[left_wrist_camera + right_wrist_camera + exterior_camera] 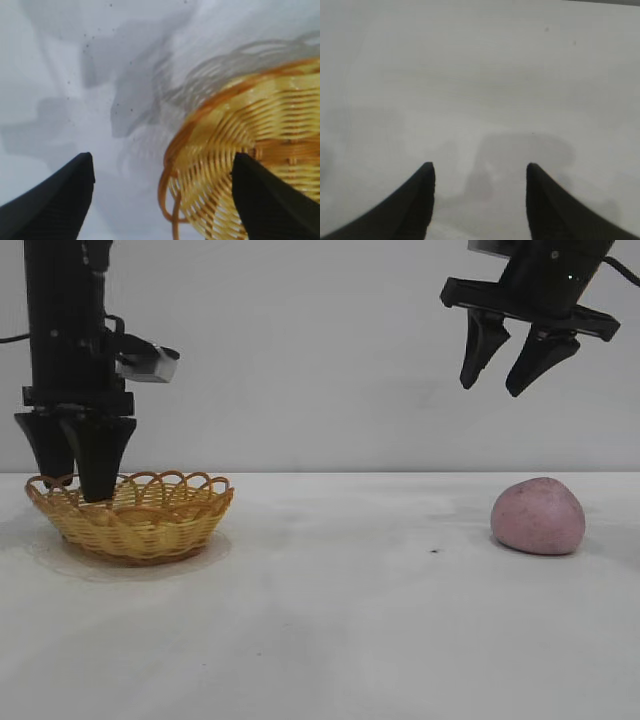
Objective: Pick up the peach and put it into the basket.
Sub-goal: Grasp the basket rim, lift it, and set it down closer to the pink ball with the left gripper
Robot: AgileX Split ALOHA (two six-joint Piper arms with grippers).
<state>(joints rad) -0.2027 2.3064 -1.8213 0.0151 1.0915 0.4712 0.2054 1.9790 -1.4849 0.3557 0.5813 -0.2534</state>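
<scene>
The pink, lumpy peach [538,516] lies on the table, well below the right fingers [482,348]. The yellow wicker basket [140,520] sits upright, its rim between the left fingers [100,462].

peach [538,516]: dull pink, faint dark speckles
basket [135,517]: yellow-orange weave, looped darker orange rim
grippers: black
table [330,620]: white, one tiny dark fleck
</scene>
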